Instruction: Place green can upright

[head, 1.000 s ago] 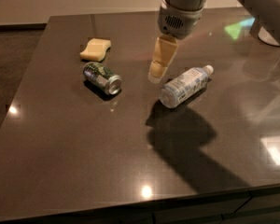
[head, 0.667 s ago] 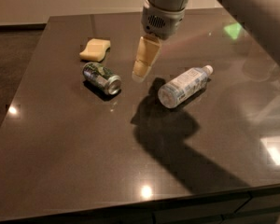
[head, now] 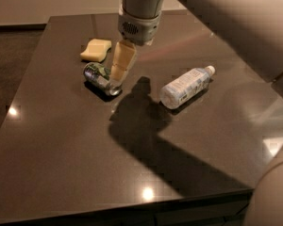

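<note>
The green can (head: 98,75) lies on its side on the dark glossy table (head: 61,164), in the far-left part of the top, toward 11 o'clock from the table's middle. Its long axis runs from 10 o'clock to 4 o'clock, and the shiny silver end at the 4 o'clock side faces the camera. The patterned green body shows at the 10 o'clock side.

The gripper (head: 116,79) hangs from a grey wrist (head: 136,25) and slopes down toward 7 o'clock. Its pale tan tip meets the can at the silver end in this view. Whether it truly touches the can cannot be told; the gripper is spread open, though it is seen edge-on as one tan shape. It is not seen wrapped around the can.

A pale yellow sponge (head: 95,50) lies flat just beyond the can, at about 12 o'clock from it, apart from it. A clear plastic bottle (head: 183,87) lies on its side well apart at 3 o'clock from the can, its white cap (head: 209,70) pointing to 2 o'clock.

The arm (head: 236,27) crosses the upper right of the view, and its dark shadow (head: 141,126) spreads over the table between the can and the bottle and on toward 5 o'clock.
</note>
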Controlling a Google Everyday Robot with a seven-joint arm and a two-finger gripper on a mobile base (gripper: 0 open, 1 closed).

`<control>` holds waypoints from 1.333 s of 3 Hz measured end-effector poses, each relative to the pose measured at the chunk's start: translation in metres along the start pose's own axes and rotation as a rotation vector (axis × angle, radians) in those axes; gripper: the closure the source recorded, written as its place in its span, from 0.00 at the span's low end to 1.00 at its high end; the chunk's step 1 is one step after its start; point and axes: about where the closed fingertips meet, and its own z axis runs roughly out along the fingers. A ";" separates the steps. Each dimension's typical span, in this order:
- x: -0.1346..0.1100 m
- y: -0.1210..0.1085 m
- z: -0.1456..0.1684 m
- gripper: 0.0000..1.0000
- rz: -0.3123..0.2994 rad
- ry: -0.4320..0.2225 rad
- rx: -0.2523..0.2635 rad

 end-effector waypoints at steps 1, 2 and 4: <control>-0.017 -0.002 0.017 0.00 0.041 0.026 -0.002; -0.036 -0.002 0.030 0.00 0.069 0.044 -0.003; -0.069 -0.001 0.051 0.00 0.115 0.068 -0.021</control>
